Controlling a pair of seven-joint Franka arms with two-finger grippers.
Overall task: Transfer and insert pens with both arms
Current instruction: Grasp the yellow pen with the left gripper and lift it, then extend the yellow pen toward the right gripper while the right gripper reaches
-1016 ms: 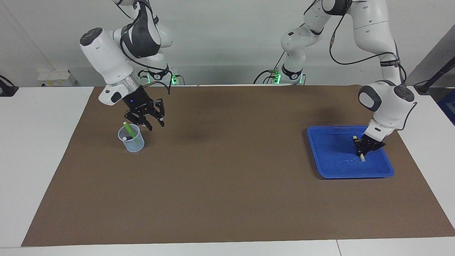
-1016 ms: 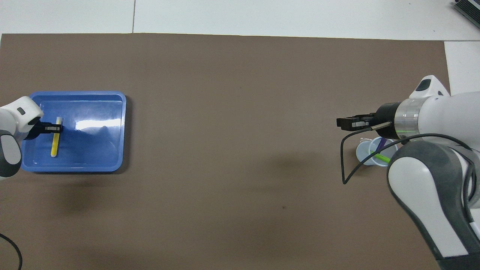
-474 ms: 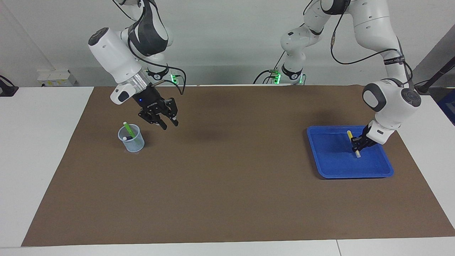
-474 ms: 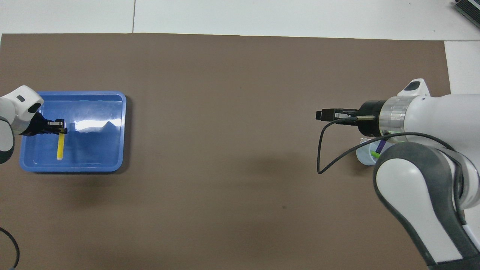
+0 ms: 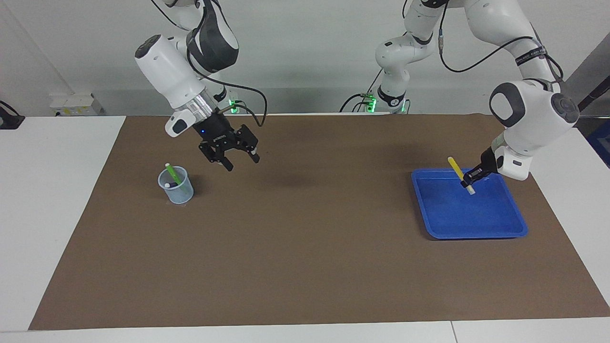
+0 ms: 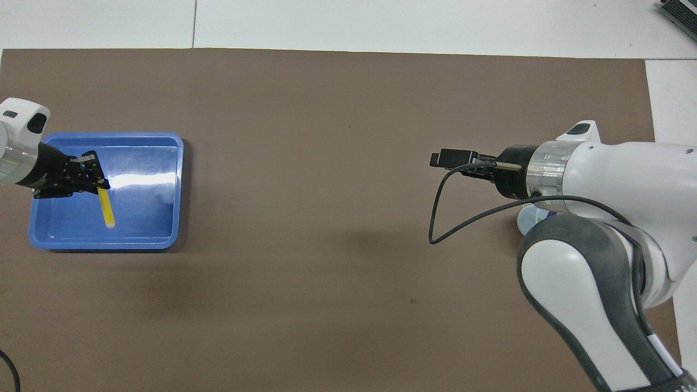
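My left gripper (image 5: 468, 180) is shut on the yellow pen (image 5: 456, 169) and holds it tilted in the air over the blue tray (image 5: 476, 234). The overhead view shows the same gripper (image 6: 99, 183), pen (image 6: 107, 209) and tray (image 6: 163, 242). My right gripper (image 5: 243, 163) is open and empty above the mat, beside the clear cup (image 5: 176, 189), toward the table's middle. The green pen (image 5: 173, 176) stands in the cup, with another pen's whitish tip (image 5: 167, 185) beside it. The purple pen's body is hidden. In the overhead view the right arm covers most of the cup (image 6: 524, 222).
A brown mat (image 5: 305, 247) covers most of the white table. The tray lies at the left arm's end, the cup at the right arm's end. The bases of my two arms, with green lights (image 5: 381, 102), stand at the table's edge.
My left gripper has lifted the yellow pen off the tray floor and tilted it. My right gripper has moved up and away from the cup toward the table's middle.
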